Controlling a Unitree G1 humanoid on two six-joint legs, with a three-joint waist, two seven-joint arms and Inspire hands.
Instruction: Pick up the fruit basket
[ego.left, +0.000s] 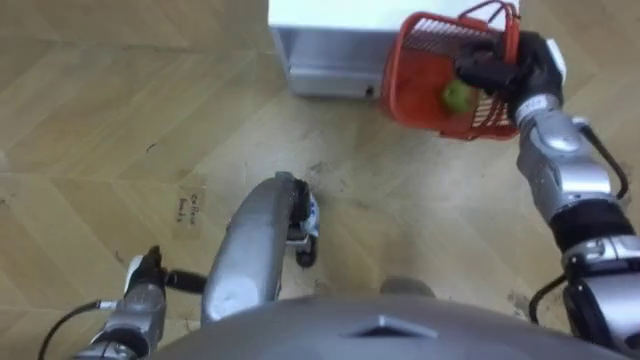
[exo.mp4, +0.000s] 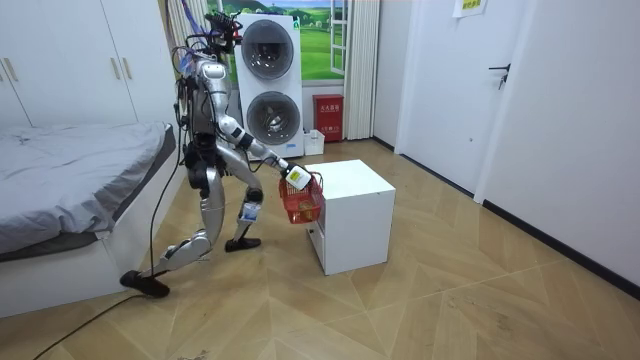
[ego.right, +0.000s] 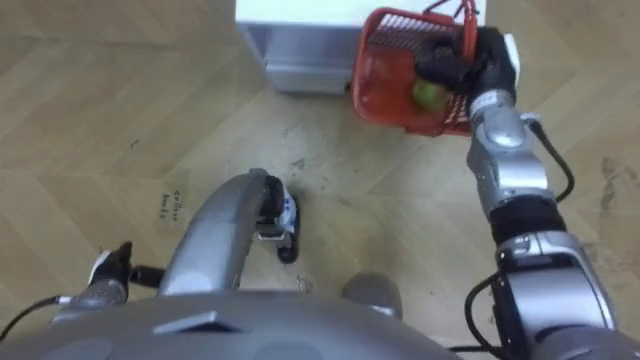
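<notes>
The red plastic fruit basket (ego.left: 420, 85) hangs tilted in the air, just off the corner of the white cabinet (ego.left: 330, 40). My right hand (ego.left: 510, 70) is shut on its rim and handle side, dark fingers curled over the mesh. A green fruit (ego.left: 459, 96) lies inside, close to the fingers. From the room view, the basket (exo.mp4: 302, 203) is off the cabinet top (exo.mp4: 350, 180), held at the end of my outstretched right arm. My left hand (ego.left: 150, 275) hangs low by my leg at the lower left.
I am in mid-stride, nearly upright, on the wooden floor before the cabinet. A bed (exo.mp4: 70, 170) is behind me at the room view's left. Stacked washing machines (exo.mp4: 268, 80) stand by the back wall. A small paper label (ego.left: 188, 212) lies on the floor.
</notes>
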